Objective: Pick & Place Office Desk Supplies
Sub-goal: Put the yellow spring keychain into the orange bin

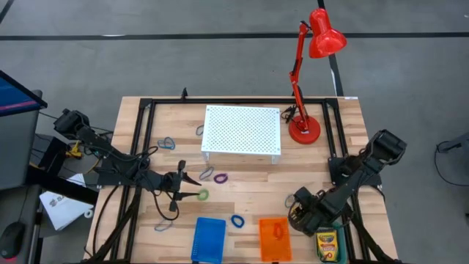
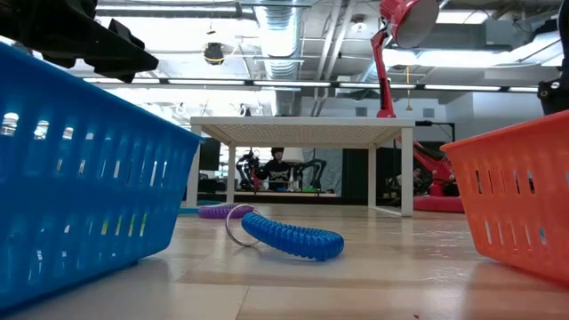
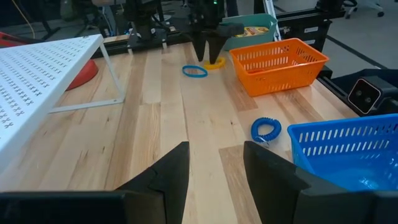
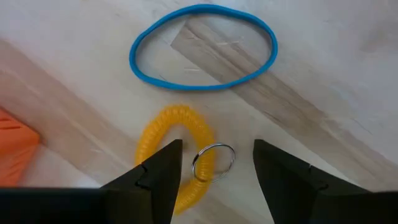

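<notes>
Right gripper (image 4: 214, 163) is spread, straddling the yellow coil keyring (image 4: 177, 155) on the tabletop just beside the orange basket (image 1: 275, 238), lined up to pinch it; a blue band (image 4: 203, 46) lies just beyond. Left gripper (image 3: 214, 163) waits mid-table, spread, empty.

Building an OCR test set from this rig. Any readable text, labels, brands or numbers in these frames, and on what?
Nothing reads clearly in any view.
Yellow-green cardboard crayon box beside the orange plastic mesh basket: printed front, too small to read in the high view.
Same box in the left wrist view: print visible, too blurred to read.
White paper sheet off the table's left edge: dark marks, unreadable.
</notes>
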Tool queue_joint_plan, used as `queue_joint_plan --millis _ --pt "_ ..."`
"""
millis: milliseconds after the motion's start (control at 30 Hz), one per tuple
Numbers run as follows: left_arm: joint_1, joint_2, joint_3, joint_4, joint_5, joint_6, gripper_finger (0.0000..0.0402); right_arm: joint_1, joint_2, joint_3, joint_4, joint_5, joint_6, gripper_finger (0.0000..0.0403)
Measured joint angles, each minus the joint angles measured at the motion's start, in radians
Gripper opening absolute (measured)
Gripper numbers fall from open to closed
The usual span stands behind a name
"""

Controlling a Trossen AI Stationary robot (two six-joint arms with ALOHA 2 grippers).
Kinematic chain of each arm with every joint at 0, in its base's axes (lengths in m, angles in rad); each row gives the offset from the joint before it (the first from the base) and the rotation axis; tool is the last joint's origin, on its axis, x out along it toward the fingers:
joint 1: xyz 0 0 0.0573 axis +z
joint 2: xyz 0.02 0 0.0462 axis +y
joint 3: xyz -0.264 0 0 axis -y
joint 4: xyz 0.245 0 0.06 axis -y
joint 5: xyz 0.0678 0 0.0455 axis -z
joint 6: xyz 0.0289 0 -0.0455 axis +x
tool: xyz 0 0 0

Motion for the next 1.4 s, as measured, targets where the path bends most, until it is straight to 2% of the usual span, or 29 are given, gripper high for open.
queue_joint_plan --millis 133,300,333,500,567,833,933,1133,1267,1400 --pt "0.0 0.0 0.0 -0.001 0.0 0.0 0.0144 0.0 0.018 0.024 -0.04 -0.003 -0.002 0.0152" --pt "0.0 0.0 0.0 0.0 0.0 0.0 0.0144 0.0 0.012 0.041 -0.034 -0.001 -0.039 0.0032" --pt "0.0 0.0 0.0 -0.001 0.0 0.0 0.0144 0.0 0.012 0.044 -0.034 0.004 -0.05 0.0019" --pt "0.0 0.0 0.0 -0.001 0.0 0.0 0.0144 0.01 0.017 0.085 -0.038 0.022 -0.059 0.0009" --pt "0.0 0.0 0.0 -0.001 0.0 0.0 0.0144 0.023 0.016 0.125 -0.095 0.059 -0.06 0.0007" --pt "0.0 0.0 0.0 -0.002 0.0 0.0 0.0144 0.1 0.051 0.411 -0.387 0.2 -0.019 0.0005" --pt "0.0 0.0 0.0 -0.002 0.0 0.0 0.0144 0.125 0.099 0.528 -0.453 0.239 -0.022 0.0005" --pt "0.0 0.0 0.0 -0.002 0.0 0.0 0.0144 0.122 0.25 0.749 -0.445 0.308 -0.132 0.0004" --pt "0.0 0.0 0.0 -0.002 0.0 0.0 0.0144 0.086 0.356 0.869 -0.455 0.303 -0.227 0.0003" --pt "0.0 0.0 0.0 -0.002 0.0 0.0 0.0144 0.044 0.427 0.929 -0.511 0.253 -0.294 0.0003"
